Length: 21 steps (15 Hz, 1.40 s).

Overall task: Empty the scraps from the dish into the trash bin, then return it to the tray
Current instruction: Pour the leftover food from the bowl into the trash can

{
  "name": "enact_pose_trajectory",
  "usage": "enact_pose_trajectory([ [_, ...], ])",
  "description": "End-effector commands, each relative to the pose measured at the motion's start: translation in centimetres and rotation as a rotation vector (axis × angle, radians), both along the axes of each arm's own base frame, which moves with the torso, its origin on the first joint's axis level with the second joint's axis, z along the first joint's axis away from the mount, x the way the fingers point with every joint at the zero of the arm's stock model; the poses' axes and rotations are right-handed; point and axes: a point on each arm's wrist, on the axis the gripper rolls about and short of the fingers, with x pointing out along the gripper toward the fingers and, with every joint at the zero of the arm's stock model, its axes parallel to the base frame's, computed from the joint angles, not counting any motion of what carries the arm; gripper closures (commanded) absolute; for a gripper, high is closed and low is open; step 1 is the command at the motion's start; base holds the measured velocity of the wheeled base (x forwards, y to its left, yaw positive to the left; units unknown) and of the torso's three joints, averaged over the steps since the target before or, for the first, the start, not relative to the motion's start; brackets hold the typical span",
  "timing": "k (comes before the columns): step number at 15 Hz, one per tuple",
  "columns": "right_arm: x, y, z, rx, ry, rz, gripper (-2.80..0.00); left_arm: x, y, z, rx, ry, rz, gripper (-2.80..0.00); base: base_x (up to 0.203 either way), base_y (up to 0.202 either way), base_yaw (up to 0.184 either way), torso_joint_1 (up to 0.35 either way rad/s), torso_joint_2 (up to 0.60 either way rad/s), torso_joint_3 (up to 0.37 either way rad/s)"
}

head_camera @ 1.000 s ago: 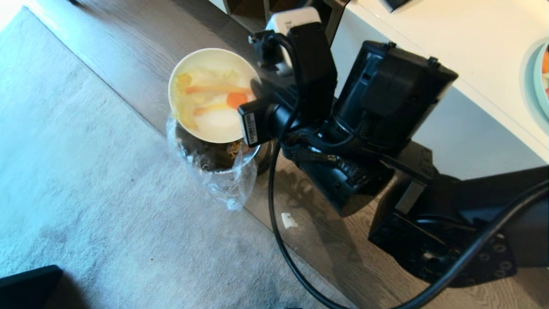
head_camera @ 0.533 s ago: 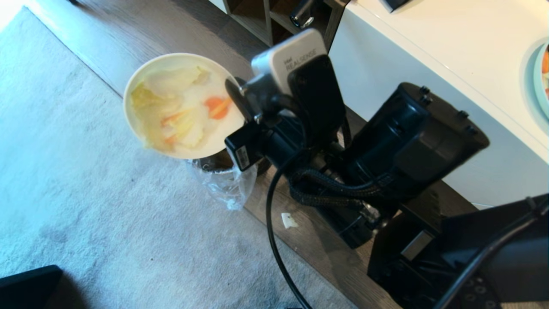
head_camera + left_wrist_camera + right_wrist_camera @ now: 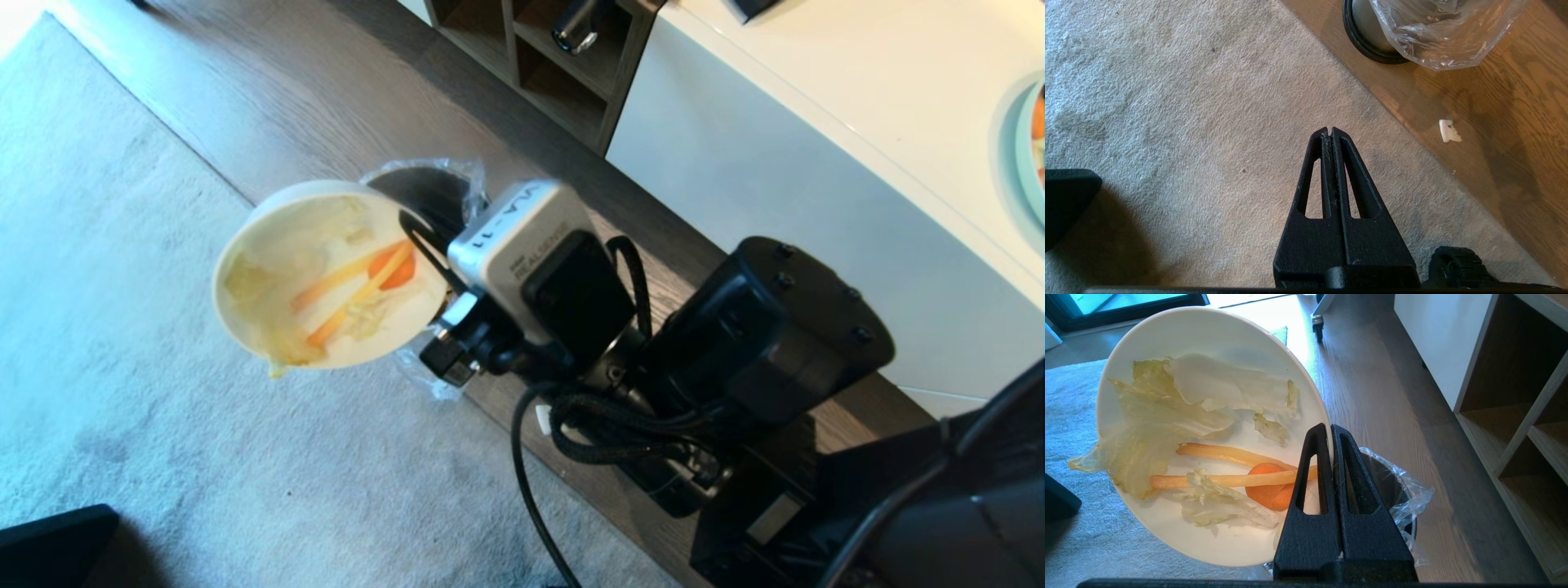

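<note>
Grey carpet [image 3: 147,392] meets dark wood floor [image 3: 326,106] beside a white counter [image 3: 857,106]. Nearest, the left gripper [image 3: 1329,131] hangs shut and empty over the carpet. Further on, the right gripper [image 3: 1331,428] is clamped tight on the rim of the dish [image 3: 326,273], holding it tipped steeply on edge. Scraps [image 3: 1180,428] cling inside: pale leaves, yellow strips and one orange round, with a leaf drooping over the low rim. Just behind the dish stands the bin [image 3: 433,192], on the wood, its plastic liner [image 3: 1408,498] crinkled around the mouth. Beyond it, open wooden shelves [image 3: 563,73] stand against the counter.
</note>
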Motion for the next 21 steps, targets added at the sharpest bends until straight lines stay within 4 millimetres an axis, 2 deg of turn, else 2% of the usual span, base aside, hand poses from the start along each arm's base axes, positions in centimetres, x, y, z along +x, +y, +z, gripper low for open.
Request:
enact_pose_trajectory([
  [1, 0.6, 1.0, -1.1, -0.014, 0.005, -0.002, 0.00, 0.0, 0.0, 0.0, -0.001, -0.001, 0.001, 0.00, 0.000, 0.000, 0.000, 0.000, 0.00, 0.000],
  [4, 2.1, 2.0, -1.6, -0.002, -0.002, -0.024, 0.00, 0.0, 0.0, 0.0, -0.001, -0.001, 0.001, 0.00, 0.000, 0.000, 0.000, 0.000, 0.00, 0.000],
  [8, 5.6, 1.2, -2.6, 0.003, -0.010, -0.103, 0.00, 0.0, 0.0, 0.0, -0.001, -0.001, 0.001, 0.00, 0.000, 0.000, 0.000, 0.000, 0.00, 0.000],
  [11, 8.2, 0.6, -2.9, -0.005, -0.063, -0.094, 0.00, 0.0, 0.0, 0.0, -0.001, -0.001, 0.001, 0.00, 0.000, 0.000, 0.000, 0.000, 0.00, 0.000],
  [13, 8.9, 0.5, -3.0, -0.017, -0.101, -0.066, 0.00, 0.0, 0.0, 0.0, -0.001, -0.001, 0.001, 0.00, 0.000, 0.000, 0.000, 0.000, 0.00, 0.000],
  [16, 9.5, 1.4, -2.3, 0.012, -0.167, -0.016, 0.00, 0.0, 0.0, 0.0, -0.001, -0.001, 0.001, 0.00, 0.000, 0.000, 0.000, 0.000, 0.00, 0.000],
  [21, 9.6, 1.9, -2.5, 0.010, -0.263, 0.098, 0.00, 0.0, 0.0, 0.0, -0.001, -0.001, 0.001, 0.00, 0.000, 0.000, 0.000, 0.000, 0.00, 0.000],
])
